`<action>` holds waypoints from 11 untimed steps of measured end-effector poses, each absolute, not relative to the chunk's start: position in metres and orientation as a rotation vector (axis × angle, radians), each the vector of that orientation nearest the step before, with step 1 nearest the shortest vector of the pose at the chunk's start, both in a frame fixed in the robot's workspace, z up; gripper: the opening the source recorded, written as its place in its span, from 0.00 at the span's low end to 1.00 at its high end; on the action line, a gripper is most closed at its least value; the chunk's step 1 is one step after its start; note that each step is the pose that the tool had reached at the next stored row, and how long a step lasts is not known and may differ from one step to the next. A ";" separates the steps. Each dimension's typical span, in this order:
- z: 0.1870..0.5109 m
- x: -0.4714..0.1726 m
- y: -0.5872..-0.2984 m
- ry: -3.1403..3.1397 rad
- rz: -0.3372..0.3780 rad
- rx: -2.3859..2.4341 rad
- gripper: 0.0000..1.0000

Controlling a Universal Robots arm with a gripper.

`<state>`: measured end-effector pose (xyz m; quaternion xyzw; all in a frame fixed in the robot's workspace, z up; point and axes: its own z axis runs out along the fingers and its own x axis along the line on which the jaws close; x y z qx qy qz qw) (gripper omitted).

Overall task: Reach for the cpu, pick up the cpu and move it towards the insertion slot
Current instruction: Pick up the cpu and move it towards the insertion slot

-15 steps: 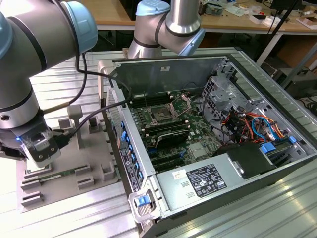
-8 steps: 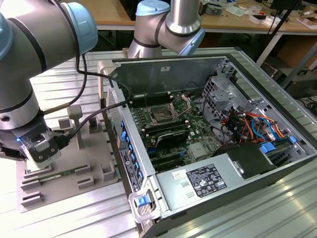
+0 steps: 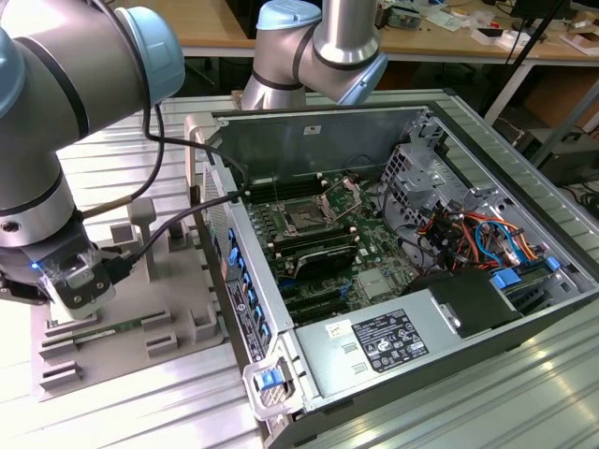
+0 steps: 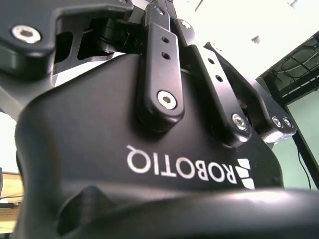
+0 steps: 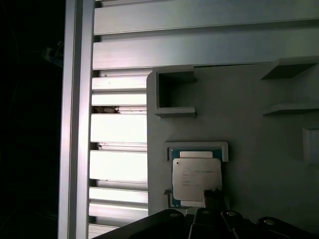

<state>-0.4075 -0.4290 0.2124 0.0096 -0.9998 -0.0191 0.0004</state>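
While the arm [image 3: 56,178] bends low over the grey tray [image 3: 187,281] on the exterior view's left, the cpu [image 5: 196,180] lies flat in a pocket of that tray, as the first wrist view shows. The gripper [image 5: 213,197] hangs close over it, with its dark tip above one corner of the cpu. The gripper is shut. The slot [image 3: 307,219] sits inside the open computer [image 3: 402,140] on the exterior view's right, well apart from the tray. Both rest on a ribbed metal surface [image 3: 140,412].
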 end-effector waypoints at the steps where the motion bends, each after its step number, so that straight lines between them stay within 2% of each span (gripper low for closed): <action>1: 0.212 -0.408 -0.429 -3.140 -0.060 0.030 0.11; 11: 0.211 -0.412 -0.427 -3.140 -0.060 0.030 0.11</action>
